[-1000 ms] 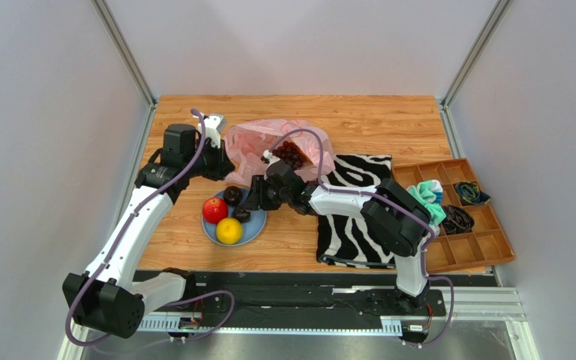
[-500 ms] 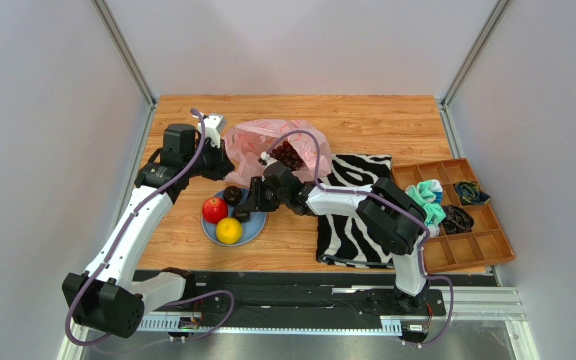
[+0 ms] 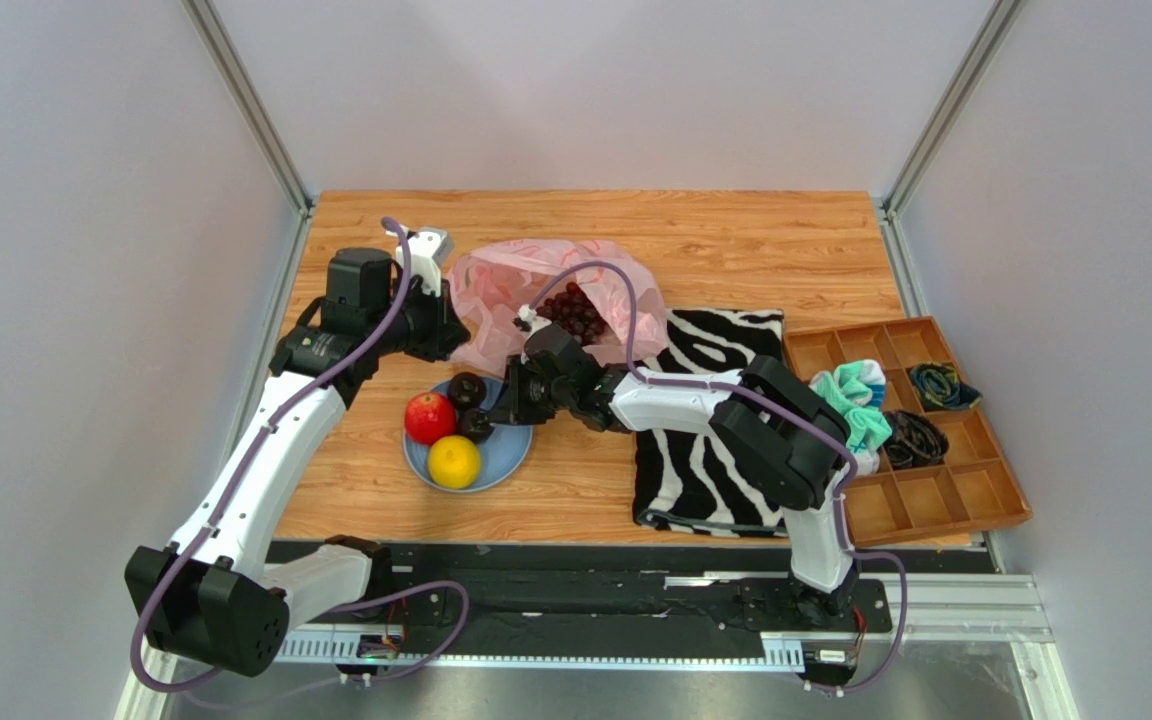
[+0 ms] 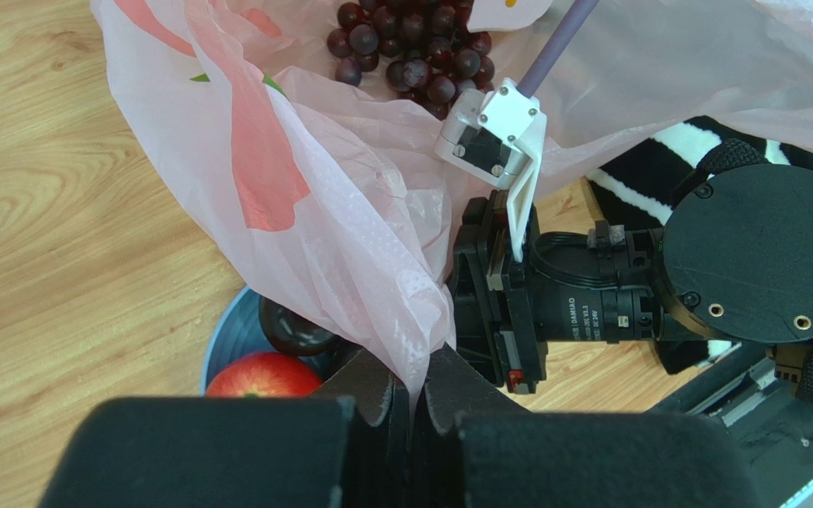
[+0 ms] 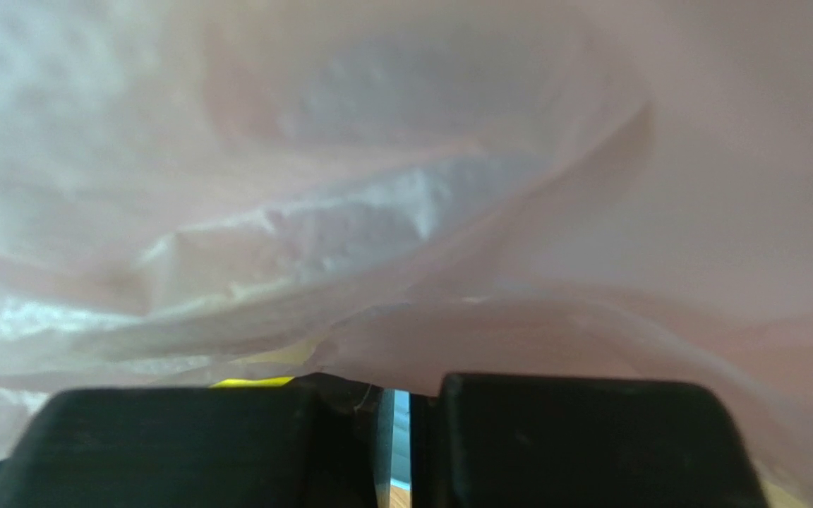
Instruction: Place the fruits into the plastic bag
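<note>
One translucent pink bag (image 4: pixel 315 212), crumpled, grapes (image 4: pixel 411 48) seemingly inside

Overhead view looks down; 2 wrist views crowd the plastic bag (image 4: pixel 305 212).

My right wrist camera gives mostly blurred pink bag (image 5: pixel 411 212), so I cannot tell whether the right gripper (image 5: pixel 398 402) grips anything. On the left wrist camera, the bag covers part of a dark fruit (image 4: pixel 292 330); grapes (image 4: pixel 405 42) run off the top.
</note>
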